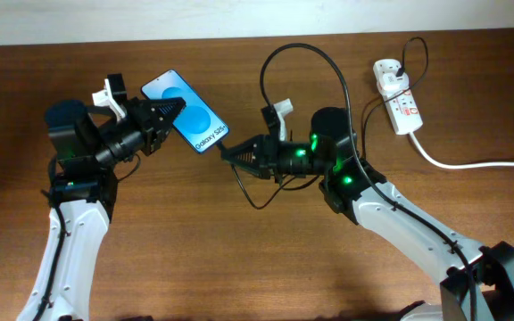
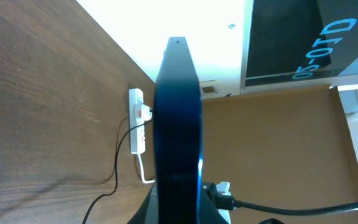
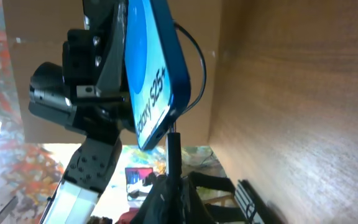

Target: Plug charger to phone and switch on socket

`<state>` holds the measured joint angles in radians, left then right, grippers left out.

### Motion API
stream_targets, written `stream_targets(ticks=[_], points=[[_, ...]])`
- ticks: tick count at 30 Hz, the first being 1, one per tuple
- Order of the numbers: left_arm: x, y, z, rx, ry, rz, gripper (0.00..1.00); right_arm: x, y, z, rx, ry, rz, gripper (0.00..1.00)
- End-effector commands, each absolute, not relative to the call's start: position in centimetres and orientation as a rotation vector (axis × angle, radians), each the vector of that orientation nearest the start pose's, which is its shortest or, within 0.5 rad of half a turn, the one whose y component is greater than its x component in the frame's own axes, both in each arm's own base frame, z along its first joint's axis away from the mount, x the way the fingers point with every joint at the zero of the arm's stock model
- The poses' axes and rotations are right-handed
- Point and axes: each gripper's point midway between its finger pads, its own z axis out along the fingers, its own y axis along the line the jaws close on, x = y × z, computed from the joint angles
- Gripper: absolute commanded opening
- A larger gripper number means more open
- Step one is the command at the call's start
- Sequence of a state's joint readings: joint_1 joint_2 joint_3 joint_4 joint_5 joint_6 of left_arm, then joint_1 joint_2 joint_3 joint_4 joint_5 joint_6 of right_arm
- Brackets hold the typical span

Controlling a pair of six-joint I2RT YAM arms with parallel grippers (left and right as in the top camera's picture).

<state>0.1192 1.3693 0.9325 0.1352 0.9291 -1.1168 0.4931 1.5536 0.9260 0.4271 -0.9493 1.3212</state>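
Observation:
My left gripper (image 1: 169, 109) is shut on the phone (image 1: 190, 116), holding it off the table at the back left with its blue "Galaxy" screen facing up. The left wrist view shows the phone (image 2: 178, 112) edge-on, rising out of the gripper (image 2: 179, 214). My right gripper (image 1: 230, 153) is shut on the plug end of the black charger (image 1: 298, 46). In the right wrist view that plug (image 3: 174, 149) stands up from the gripper (image 3: 174, 180) and its tip meets the phone's (image 3: 148, 62) bottom edge. How deep it sits is hidden. The white socket (image 1: 398, 98) lies at the back right.
A thick white cord (image 1: 458, 165) runs from the socket towards the right edge. The black cable runs under the right arm and on to the socket. The socket (image 2: 137, 124) shows far off in the left wrist view. Both arms meet over mid-table.

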Motion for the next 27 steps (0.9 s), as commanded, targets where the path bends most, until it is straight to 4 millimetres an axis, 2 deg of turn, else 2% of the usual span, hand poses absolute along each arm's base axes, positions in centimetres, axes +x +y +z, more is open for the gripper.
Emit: stream_targets(ticks=[1,7,19,27], points=[[40.1,-8.7,27.9,-0.528,1.946,-1.493,0.0,29.5,32.3,25.4,-0.043,2.251,2.038,0.04],[40.2,-8.5,27.8,-0.54,1.941,-1.48,0.0,29.1,32.3,25.4,-0.067,2.257,2.053,0.04],[39.9,-8.9,27.9,-0.515,1.952,-1.509,0.0,30.9,32.1,25.1,0.01,2.212,1.965,0.04],[39.6,-9.2,28.0,-0.496,1.96,-1.53,0.0,30.9,32.1,25.2,0.011,2.206,1.962,0.04]])
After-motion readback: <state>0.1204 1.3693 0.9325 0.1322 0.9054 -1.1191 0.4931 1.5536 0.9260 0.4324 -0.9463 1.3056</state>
